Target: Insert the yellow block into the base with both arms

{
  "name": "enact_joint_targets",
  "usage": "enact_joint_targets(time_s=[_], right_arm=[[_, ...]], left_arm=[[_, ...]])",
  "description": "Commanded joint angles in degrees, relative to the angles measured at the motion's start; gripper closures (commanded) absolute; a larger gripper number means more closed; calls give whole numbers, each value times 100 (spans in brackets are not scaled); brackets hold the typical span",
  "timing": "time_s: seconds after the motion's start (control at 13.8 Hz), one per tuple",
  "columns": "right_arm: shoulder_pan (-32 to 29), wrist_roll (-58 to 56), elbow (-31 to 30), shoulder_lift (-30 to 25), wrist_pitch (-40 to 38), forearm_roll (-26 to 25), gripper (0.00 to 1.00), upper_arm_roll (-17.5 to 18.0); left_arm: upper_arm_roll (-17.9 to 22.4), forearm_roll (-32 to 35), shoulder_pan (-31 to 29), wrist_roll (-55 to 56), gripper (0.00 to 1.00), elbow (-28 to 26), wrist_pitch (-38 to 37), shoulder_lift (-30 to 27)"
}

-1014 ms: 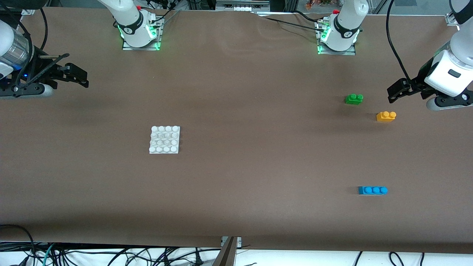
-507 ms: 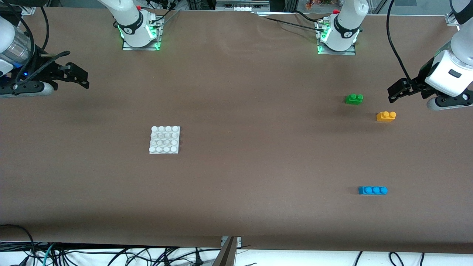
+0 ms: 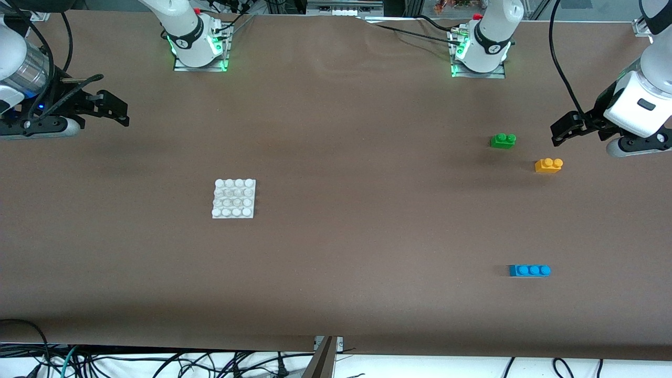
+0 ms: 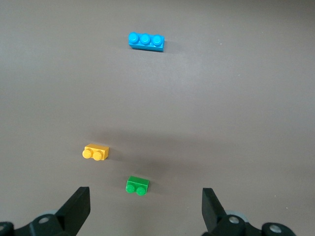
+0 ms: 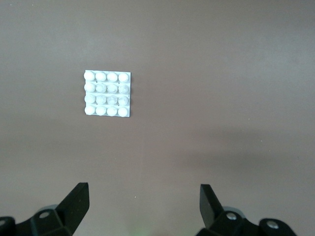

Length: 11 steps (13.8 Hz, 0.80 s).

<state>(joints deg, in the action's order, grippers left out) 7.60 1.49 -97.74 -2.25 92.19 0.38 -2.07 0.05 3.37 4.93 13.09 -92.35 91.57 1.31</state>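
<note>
Left gripper (image 3: 566,128), jaws wide and empty, hovers near the yellow block (image 3: 548,165); right gripper (image 3: 113,107), also wide, is well away from it, closer to the base (image 3: 234,198).

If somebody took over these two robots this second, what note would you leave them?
Left gripper: fingers open, empty, up in the air at its own end of the table, near the yellow block.
Right gripper: fingers open, empty, up in the air at its end.
Base: bare, toward the right arm's end.
Done: nothing grasped yet.
Left: pick up the yellow block, press it onto the base.
</note>
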Motion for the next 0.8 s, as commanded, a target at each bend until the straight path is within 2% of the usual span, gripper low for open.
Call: enact_joint_targets(time_s=[0.0,0.72], right_arm=[[-118,-44,-290,-259,159,-56,1,128],[-127,-35,-369,-311,185,-56,1,137]], left_arm=[[22,-126,8,10,0,217,-148,98],[-5,-126,87,27,0,226,-157,98]])
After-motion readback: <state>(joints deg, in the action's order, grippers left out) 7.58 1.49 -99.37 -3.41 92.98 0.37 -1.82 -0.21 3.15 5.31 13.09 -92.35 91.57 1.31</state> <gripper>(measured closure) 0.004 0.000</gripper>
